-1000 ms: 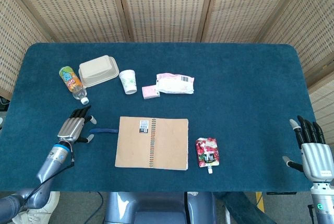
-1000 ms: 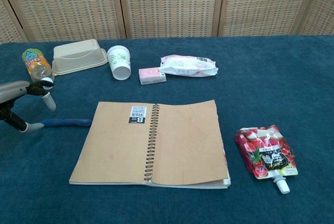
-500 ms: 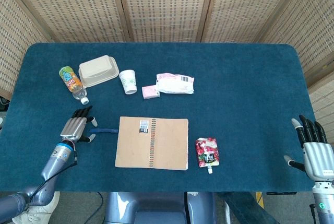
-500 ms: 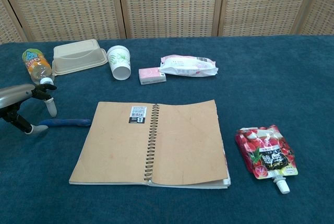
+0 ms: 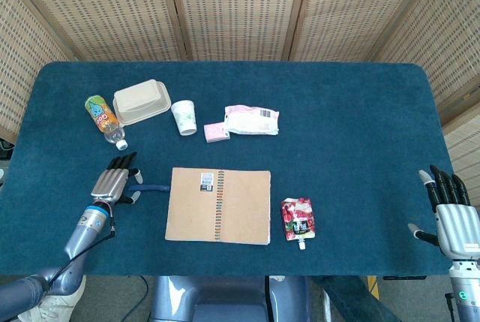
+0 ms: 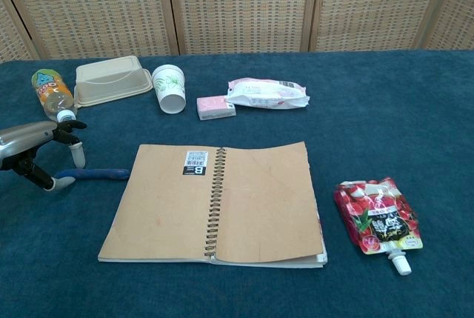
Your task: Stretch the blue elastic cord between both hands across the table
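The blue elastic cord lies flat on the table, just left of the open notebook. My left hand rests on the table at the cord's left end, its fingers spread and reaching forward around it; nothing is gripped. A fingertip sits right at the cord's end. My right hand is at the table's near right edge, far from the cord, fingers extended and empty. The chest view does not show the right hand.
An open brown spiral notebook lies mid-table. A red drink pouch is to its right. Behind are a bottle, a lidded beige box, a paper cup, a pink packet and a white snack bag.
My left hand has shifted slightly right toward the cord's left end. The right hand has barely moved at the table edge.
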{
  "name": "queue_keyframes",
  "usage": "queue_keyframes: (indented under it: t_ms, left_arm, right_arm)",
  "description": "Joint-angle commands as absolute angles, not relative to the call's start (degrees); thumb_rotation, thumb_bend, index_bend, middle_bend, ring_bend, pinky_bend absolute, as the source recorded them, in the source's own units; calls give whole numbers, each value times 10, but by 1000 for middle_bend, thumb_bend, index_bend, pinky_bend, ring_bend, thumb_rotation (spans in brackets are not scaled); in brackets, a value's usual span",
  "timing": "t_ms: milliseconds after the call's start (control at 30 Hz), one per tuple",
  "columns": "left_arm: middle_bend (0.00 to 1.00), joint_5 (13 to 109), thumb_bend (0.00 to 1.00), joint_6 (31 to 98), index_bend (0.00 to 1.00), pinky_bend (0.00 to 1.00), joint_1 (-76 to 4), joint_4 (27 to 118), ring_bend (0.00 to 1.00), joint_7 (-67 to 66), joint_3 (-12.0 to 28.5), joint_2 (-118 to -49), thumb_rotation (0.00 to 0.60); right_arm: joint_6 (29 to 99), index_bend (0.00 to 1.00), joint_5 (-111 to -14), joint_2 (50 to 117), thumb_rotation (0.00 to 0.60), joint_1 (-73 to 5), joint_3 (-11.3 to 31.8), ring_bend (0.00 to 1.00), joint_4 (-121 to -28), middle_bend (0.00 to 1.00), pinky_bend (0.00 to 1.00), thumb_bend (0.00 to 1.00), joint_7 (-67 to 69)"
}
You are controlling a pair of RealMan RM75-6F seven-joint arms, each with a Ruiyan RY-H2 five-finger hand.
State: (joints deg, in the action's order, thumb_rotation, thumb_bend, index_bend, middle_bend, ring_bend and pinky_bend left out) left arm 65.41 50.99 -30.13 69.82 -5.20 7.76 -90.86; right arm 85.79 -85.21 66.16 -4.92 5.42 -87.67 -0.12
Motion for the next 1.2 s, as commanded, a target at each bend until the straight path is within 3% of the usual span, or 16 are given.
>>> queue_keyframes:
  t_ms: [33, 700, 1033, 1200]
  left_arm:
    - [0, 655, 378, 511, 515, 0, -301, 698, 0, -50, 77, -909, 600]
    - [0, 633, 380, 506, 572, 0, -310, 700, 0, -80, 78, -916, 600]
    - [0, 623, 505, 509, 679, 0, -311, 707, 0, -91, 78, -916, 600]
    - [0, 620, 511, 511, 728, 0, -310, 705, 0, -88, 80, -913, 600]
  right_arm:
    - [857, 2, -852, 661, 600, -49, 54, 0, -876, 0, 0, 0, -1]
    - [855, 2, -849, 658, 600, -50, 55, 0, -876, 0, 0, 0, 9]
    - [856, 2, -851, 657, 600, -50, 54, 0, -876, 0, 0, 0, 12]
    - [856, 2, -851, 657, 600, -50, 54, 0, -876, 0, 0, 0, 12]
